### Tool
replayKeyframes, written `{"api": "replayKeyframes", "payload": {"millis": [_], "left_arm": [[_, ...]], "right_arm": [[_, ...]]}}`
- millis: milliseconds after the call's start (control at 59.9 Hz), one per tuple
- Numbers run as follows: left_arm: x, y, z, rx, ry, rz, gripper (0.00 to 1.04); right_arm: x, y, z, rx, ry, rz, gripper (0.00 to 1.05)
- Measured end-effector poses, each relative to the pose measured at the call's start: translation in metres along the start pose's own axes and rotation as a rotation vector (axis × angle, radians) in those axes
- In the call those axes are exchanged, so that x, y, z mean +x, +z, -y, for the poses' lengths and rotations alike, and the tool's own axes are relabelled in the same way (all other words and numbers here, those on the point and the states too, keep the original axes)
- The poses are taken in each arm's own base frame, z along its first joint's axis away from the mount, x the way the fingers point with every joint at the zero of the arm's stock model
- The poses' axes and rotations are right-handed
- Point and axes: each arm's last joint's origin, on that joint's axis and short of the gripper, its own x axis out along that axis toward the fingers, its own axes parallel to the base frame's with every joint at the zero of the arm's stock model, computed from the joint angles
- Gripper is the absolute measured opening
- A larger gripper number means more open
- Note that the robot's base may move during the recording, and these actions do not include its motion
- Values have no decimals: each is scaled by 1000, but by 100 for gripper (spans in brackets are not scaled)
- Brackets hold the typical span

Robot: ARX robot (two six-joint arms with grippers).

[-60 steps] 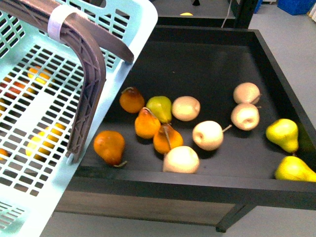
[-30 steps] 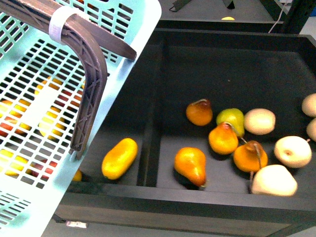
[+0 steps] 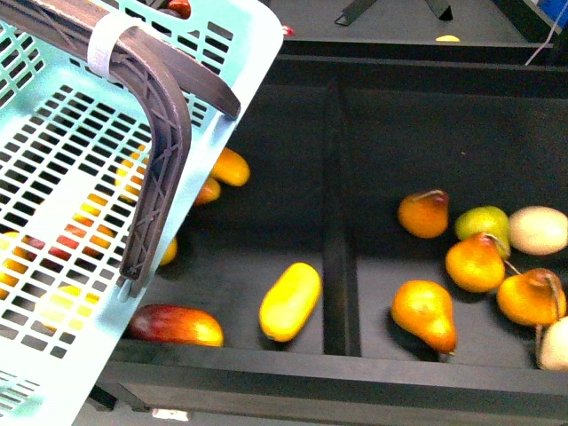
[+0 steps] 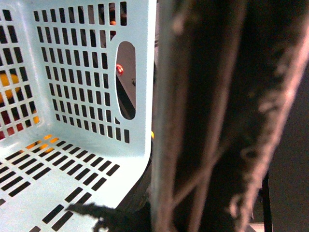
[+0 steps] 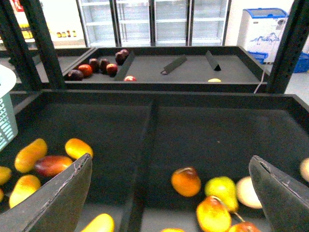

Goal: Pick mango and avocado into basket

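Slotted teal plastic basket (image 3: 53,177) overhangs the black bin's (image 3: 417,124) left compartment, its ribbed grey handle (image 3: 164,160) hanging down. The smooth, oblong yellow mango (image 3: 290,300) lies on the matte floor just left of the divider (image 3: 337,248), with orange pears (image 3: 424,315) to the right. Right gripper (image 5: 170,162) spread wide, empty (left gripper: cannot tell). Glass-door fridges (image 5: 154,21) behind

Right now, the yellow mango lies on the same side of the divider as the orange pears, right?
No. The front view shows the mango lying across the divider from the orange pears, on the side with the red-and-yellow fruit.
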Motion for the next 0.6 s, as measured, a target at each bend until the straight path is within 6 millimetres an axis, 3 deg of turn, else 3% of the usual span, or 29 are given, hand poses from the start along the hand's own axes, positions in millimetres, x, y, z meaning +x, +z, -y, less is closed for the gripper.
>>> {"api": "replayKeyframes", "payload": {"millis": [601], "left_arm": [[0, 0, 0, 2, 1, 0, 6]], "right_arm": [[0, 0, 0, 0, 0, 1, 96]]}}
